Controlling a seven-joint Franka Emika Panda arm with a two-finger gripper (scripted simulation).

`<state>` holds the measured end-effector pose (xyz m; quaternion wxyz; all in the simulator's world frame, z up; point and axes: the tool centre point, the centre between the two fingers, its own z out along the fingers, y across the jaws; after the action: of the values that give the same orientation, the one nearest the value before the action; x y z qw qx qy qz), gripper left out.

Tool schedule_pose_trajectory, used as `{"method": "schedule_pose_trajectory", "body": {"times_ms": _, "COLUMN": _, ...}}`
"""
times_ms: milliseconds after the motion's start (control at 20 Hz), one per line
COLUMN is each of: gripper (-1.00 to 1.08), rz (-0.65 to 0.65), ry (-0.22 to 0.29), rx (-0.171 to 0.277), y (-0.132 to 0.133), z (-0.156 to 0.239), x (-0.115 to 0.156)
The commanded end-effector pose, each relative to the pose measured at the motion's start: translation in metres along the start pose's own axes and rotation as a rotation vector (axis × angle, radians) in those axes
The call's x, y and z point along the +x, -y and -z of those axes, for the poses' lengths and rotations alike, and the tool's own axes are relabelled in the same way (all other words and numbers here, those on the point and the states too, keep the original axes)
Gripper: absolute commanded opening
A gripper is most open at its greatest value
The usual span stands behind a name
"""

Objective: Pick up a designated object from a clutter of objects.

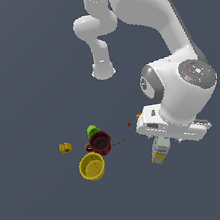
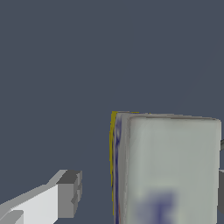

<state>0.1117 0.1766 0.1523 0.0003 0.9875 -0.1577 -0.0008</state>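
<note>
One white Franka arm [image 1: 175,65] fills the upper part of the exterior view, bent over so that its hand [image 1: 162,150] points down at the flat dark grey tabletop [image 1: 19,71]. Directly under the hand stands the tall rectangular carton with a white upper part, blurred blue lettering and a yellow lower part [image 1: 159,153]; its top is tucked up between the fingers while its yellow base shows below them. The wrist view shows the same carton [image 2: 168,168] close up, with a grey-padded finger [image 2: 70,193] standing just apart from the carton's yellow-edged side and the other finger only a sliver at the frame edge beyond the opposite side, so the hand is spread around the carton and not pressing on it on the visible side. Well away from the hand, toward the exterior view's left, lies the rest of the clutter: a round yellow bowl [image 1: 92,166], touching or nearly touching a dark red mug [image 1: 100,142], with a small green piece [image 1: 92,131] just behind the mug and a small yellow block [image 1: 65,148] farther out. A tiny red bit [image 1: 129,124] lies near the hand's body, between it and the mug.
</note>
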Motion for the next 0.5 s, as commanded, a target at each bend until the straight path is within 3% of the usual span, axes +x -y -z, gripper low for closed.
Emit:
{"method": "schedule_pose_trajectory", "body": {"times_ms": 0, "gripper": 1.00, "rz": 0.000, "ry": -0.001, "rx": 0.001, "y": 0.0006, "z": 0.0000, "x": 0.0009}}
{"method": "schedule_pose_trajectory", "body": {"times_ms": 50, "gripper": -1.00, "rz": 0.000, "ry": -0.001, "rx": 0.001, "y": 0.0006, "z": 0.0000, "x": 0.0009}}
{"method": "schedule_pose_trajectory", "body": {"times_ms": 450, "gripper": -1.00, "rz": 0.000, "ry": -0.001, "rx": 0.001, "y": 0.0006, "z": 0.0000, "x": 0.0009}}
